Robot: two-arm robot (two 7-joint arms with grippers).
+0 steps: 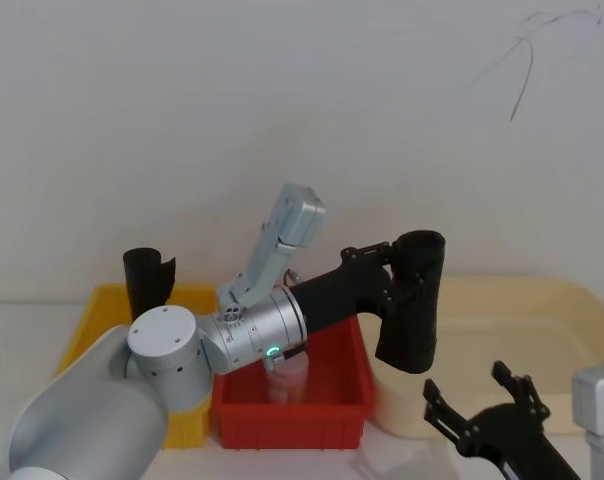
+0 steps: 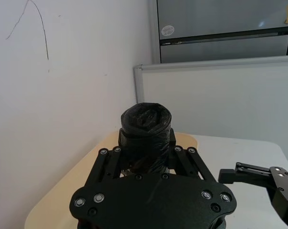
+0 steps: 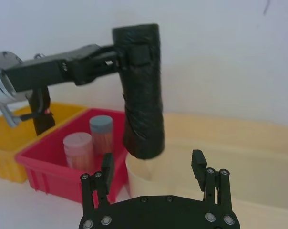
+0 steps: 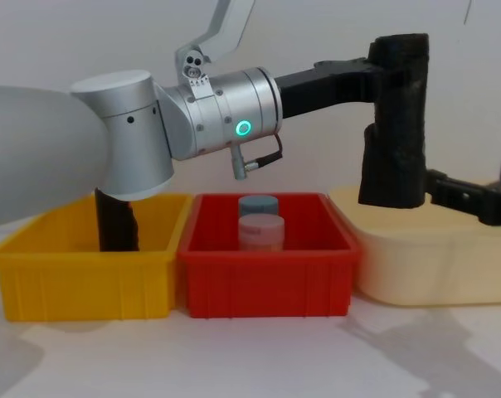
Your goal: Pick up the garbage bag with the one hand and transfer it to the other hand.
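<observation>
**While the left hand point(image 1: 400, 278) clamps a tall black garbage-bag roll of wrinkled plastic point(image 1: 412, 325) aloft, the right hand point(image 1: 467, 385) gapes empty**

Reaching in on a silver arm with a green ring light, the left hand has its two black fingers closed tight on the upper part of the garbage-bag roll. The roll hangs nearly upright, its lower end over the left rim of the shallow cream plastic tray point(image 4: 425, 265) towards the right end of the white surface point(image 4: 259, 356). Whether it touches that rim cannot be told. The right hand sits low and near the roll but apart from it, fingers spread wide around nothing. A red plastic bin point(image 4: 267, 286) beside the tray holds a pink jar point(image 4: 260, 230) and a blue-lidded jar point(image 4: 258, 204). At the left end, a yellow plastic bin point(image 4: 85, 286) holds a second black roll point(image 4: 115, 222).
</observation>
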